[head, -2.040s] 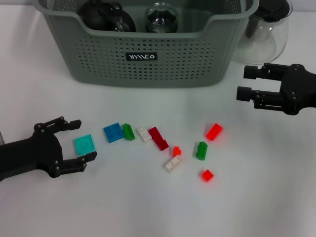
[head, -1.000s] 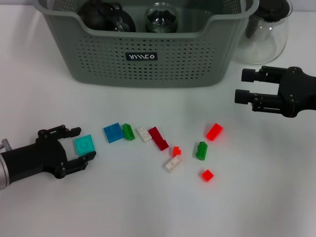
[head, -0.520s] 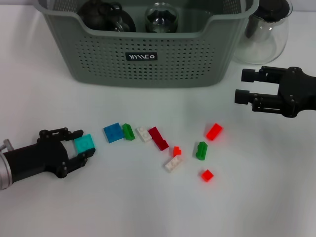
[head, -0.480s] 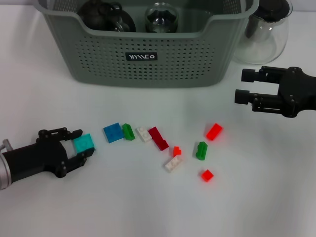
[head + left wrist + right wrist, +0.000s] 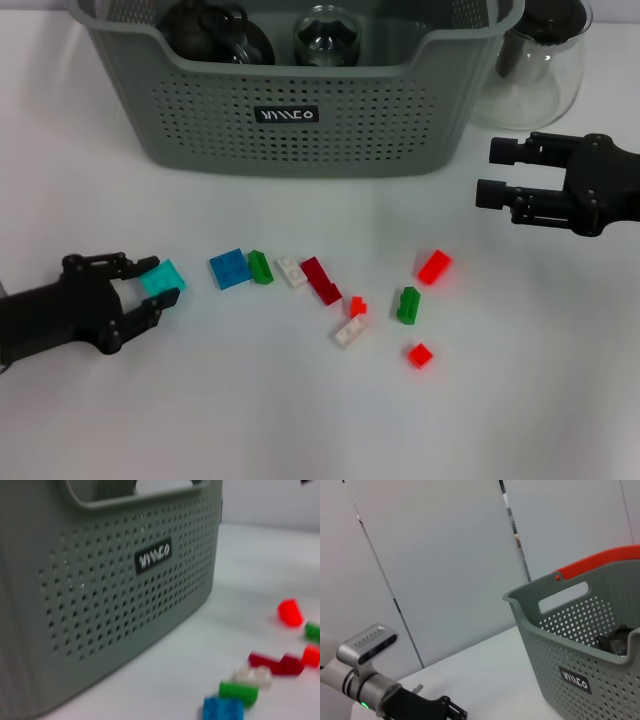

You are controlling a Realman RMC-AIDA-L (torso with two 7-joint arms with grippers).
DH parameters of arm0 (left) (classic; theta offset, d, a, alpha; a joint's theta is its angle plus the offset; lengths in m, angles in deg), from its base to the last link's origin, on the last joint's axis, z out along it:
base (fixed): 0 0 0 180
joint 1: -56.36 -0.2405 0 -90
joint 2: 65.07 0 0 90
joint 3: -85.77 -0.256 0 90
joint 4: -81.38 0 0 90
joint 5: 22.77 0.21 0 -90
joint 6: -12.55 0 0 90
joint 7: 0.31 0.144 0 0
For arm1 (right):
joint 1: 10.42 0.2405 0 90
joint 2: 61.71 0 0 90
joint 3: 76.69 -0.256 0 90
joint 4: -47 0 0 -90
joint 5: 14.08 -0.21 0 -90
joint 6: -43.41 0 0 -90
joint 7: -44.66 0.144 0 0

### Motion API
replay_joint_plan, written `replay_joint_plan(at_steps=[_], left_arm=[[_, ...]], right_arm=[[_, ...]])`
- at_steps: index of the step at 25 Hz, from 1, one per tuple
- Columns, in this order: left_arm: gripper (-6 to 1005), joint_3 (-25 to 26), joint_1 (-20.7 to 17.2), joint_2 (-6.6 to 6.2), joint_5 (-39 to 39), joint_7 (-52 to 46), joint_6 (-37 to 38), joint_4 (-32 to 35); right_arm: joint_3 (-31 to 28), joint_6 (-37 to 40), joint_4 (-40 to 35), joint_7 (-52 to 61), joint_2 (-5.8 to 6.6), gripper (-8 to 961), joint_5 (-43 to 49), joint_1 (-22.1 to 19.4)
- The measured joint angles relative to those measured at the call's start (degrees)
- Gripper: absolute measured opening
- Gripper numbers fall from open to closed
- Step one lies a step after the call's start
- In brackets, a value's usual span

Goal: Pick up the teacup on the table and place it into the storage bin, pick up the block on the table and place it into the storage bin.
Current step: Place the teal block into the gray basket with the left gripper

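The grey-green storage bin (image 5: pixel 300 120) stands at the back, with dark and clear glass vessels (image 5: pixel 215 30) inside it. No teacup shows on the table. My left gripper (image 5: pixel 150 282) is at the front left, shut on a teal block (image 5: pixel 162 276), which sits tilted between its fingers. My right gripper (image 5: pixel 492 172) is open and empty, hovering at the right, in front of the carafe. Loose blocks lie in mid-table: blue (image 5: pixel 229 268), green (image 5: pixel 261 266), white (image 5: pixel 291 271), dark red (image 5: pixel 322 280). The left wrist view shows the bin (image 5: pixel 115 580) and the blue block (image 5: pixel 222 710).
A clear glass carafe (image 5: pixel 540 60) stands right of the bin. More blocks lie to the right: red (image 5: pixel 433 266), green (image 5: pixel 407 304), white (image 5: pixel 350 331), small red (image 5: pixel 419 354). The right wrist view shows the bin (image 5: pixel 590 650) and my left arm (image 5: pixel 365 680).
My left gripper has closed on the teal block and drawn it slightly left and up, tilting it. The right arm has stayed still.
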Motion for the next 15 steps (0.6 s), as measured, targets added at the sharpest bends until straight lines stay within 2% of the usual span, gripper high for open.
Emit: replay_joint_plan(at_steps=[2, 4, 8, 11, 15], left_arm=[[404, 0.5, 0.1, -0.18, -0.3, -2.5, 3.4, 1.4], [404, 1.9, 0.9, -0.75, -1.8, -7.0, 10.4, 3.3], [404, 2.9, 4.6, -2.52, -7.3, -17.7, 22.2, 3.8], [404, 2.8, 8.9, -3.50, -13.0, -29.5, 25.4, 3.9], [404, 2.4, 14.5, -5.03, -21.3, -41.5, 25.1, 4.4]], right_arm=[[0.0, 0.0, 0.0, 0.0, 0.01, 726, 0.0, 0.0], [0.0, 0.0, 0.0, 0.0, 0.02, 726, 0.0, 0.0], [-0.1, 0.0, 0.0, 0.0, 0.04, 726, 0.0, 0.0], [0.0, 0.0, 0.0, 0.0, 0.04, 727, 0.0, 0.1], [0.0, 0.0, 0.0, 0.0, 0.03, 727, -0.1, 0.2]])
